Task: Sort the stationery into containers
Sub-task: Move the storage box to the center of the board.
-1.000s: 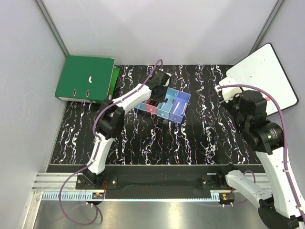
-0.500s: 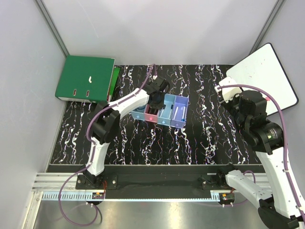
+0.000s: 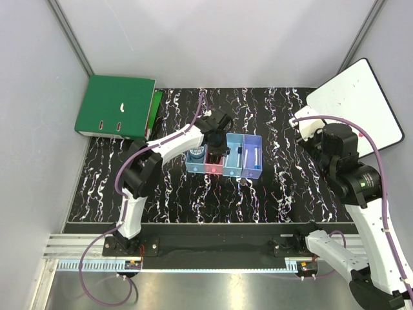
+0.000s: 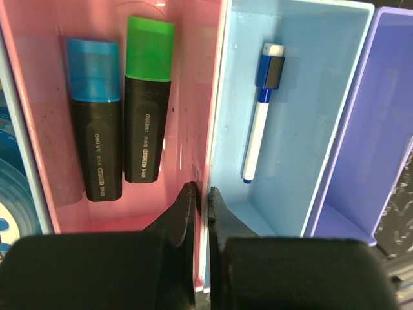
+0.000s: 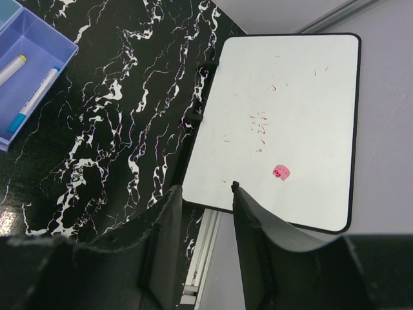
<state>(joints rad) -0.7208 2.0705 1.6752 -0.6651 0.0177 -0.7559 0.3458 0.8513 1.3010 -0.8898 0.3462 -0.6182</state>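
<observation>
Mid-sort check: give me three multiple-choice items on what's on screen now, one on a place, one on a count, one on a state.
1. Where do the two markers lie?
A) in the pink bin
B) on the table
C) on the binder

2. How many pens lie in the purple bin?
A) none
B) two
C) four

3. What is the left gripper doing?
A) open over the board
B) shut on a pen
C) shut on the wall between the pink bin and the light blue bin

Answers: 1 A, the left wrist view shows both side by side on the pink floor. 2 B, the right wrist view shows two there. 3 C, its fingers pinch that wall.
</observation>
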